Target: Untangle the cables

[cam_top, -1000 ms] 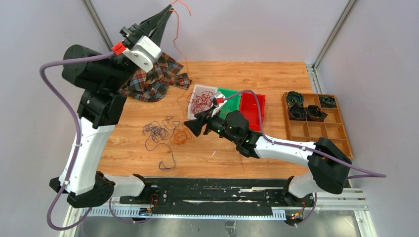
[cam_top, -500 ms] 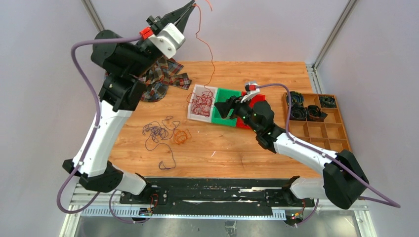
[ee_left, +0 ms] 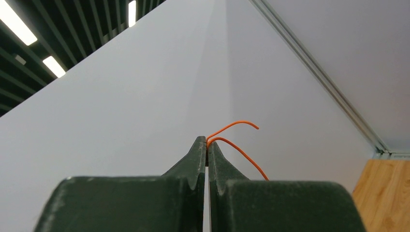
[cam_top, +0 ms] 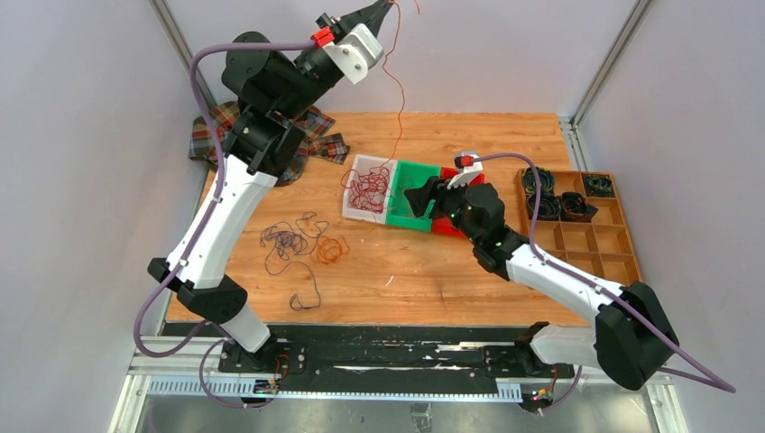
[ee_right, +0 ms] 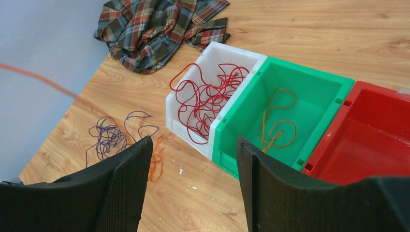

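My left gripper [cam_top: 390, 5] is raised high over the table's far edge, shut on a thin orange cable [ee_left: 240, 151] at its very tips [ee_left: 207, 143]. That cable [cam_top: 401, 104] hangs down toward the white bin [cam_top: 353, 211], which holds red cables [ee_right: 208, 104]. The green bin [ee_right: 333, 92] holds an orange cable [ee_right: 275, 121]. A purple tangle [cam_top: 284, 242] and an orange bunch [cam_top: 331, 249] lie on the wood. My right gripper [cam_top: 417, 197] hovers open over the green bin, with nothing between its fingers [ee_right: 193, 142].
A red bin [ee_right: 372, 145] sits right of the green one. A plaid cloth [cam_top: 302, 135] lies at the back left. A wooden compartment tray [cam_top: 586, 239] with black coils is at the right. A loose purple strand [cam_top: 307, 298] lies near the front.
The left arm has swung right and slightly lower, carrying the orange cable. The right gripper has pulled back from near the orange bunch to over the green bin.
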`<state>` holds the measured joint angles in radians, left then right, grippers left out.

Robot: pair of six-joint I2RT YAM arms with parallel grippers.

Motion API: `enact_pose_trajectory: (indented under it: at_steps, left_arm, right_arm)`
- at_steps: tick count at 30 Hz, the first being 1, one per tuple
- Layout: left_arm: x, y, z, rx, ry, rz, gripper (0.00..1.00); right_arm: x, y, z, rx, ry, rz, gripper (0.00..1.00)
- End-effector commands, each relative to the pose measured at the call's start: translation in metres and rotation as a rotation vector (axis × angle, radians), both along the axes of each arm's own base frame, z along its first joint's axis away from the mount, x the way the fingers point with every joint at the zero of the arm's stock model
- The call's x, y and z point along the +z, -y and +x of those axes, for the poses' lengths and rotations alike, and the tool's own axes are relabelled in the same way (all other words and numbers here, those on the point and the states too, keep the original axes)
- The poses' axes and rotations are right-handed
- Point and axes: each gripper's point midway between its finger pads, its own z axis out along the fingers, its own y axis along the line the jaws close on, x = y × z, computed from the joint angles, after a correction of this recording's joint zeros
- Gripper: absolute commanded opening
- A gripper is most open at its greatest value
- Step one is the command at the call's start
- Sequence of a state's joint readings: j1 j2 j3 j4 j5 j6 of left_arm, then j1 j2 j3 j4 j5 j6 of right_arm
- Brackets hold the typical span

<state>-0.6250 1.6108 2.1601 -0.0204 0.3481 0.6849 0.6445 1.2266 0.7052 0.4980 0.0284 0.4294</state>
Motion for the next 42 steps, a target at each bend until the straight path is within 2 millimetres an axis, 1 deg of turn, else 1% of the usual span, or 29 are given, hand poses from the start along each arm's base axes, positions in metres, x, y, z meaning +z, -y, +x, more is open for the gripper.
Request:
enact_pose_trajectory:
  at_steps: [1, 5, 9, 11, 16, 19, 21, 27, 30, 32, 35, 38, 42]
  left_arm:
    - [0.028, -0.009, -0.013, 0.014, 0.076, -0.06, 0.0]
    - [0.029, -0.006, -0.01, 0.008, 0.081, -0.064, 0.0]
    - [0.027, 0.004, 0.0, 0.012, 0.082, -0.074, 0.0]
    - [0.026, 0.008, 0.006, 0.015, 0.081, -0.077, 0.0]
    - [0.016, 0.021, 0.023, 0.019, 0.072, -0.072, 0.0]
    - [0.013, 0.027, 0.031, 0.017, 0.069, -0.069, 0.0]
    - [0.014, 0.031, 0.033, 0.013, 0.077, -0.071, 0.0]
    - [0.026, 0.038, 0.024, 0.004, 0.143, -0.068, 0.0]
    - [0.036, 0.038, 0.013, 0.018, 0.208, -0.08, 0.0]
    - [0.05, 0.031, 0.001, 0.046, 0.287, -0.108, 0.0]
    - [0.06, 0.027, -0.01, 0.053, 0.331, -0.121, 0.0]
    - [0.06, 0.025, -0.011, 0.059, 0.328, -0.119, 0.0]
    - [0.042, 0.029, -0.006, 0.065, 0.301, -0.075, 0.0]
  right_arm:
    - [-0.007, 0.012, 0.005, -0.039, -0.011, -0.02, 0.64]
    - [-0.012, 0.014, 0.008, -0.046, -0.024, -0.026, 0.64]
    - [-0.013, 0.022, 0.008, -0.072, -0.039, -0.043, 0.63]
    - [-0.016, 0.031, 0.008, -0.107, -0.048, -0.064, 0.63]
    - [-0.028, 0.062, 0.008, -0.226, -0.083, -0.1, 0.63]
    - [-0.034, 0.074, 0.007, -0.258, -0.098, -0.104, 0.63]
    - [-0.037, 0.079, 0.006, -0.268, -0.106, -0.103, 0.63]
    - [-0.041, 0.088, 0.001, -0.281, -0.113, -0.099, 0.63]
    - [-0.044, 0.089, -0.001, -0.278, -0.117, -0.096, 0.63]
    - [-0.045, 0.089, -0.002, -0.273, -0.12, -0.095, 0.63]
    - [-0.052, 0.089, -0.005, -0.268, -0.135, -0.097, 0.63]
    - [-0.058, 0.09, -0.007, -0.27, -0.15, -0.097, 0.63]
    - [-0.064, 0.093, -0.011, -0.273, -0.158, -0.099, 0.63]
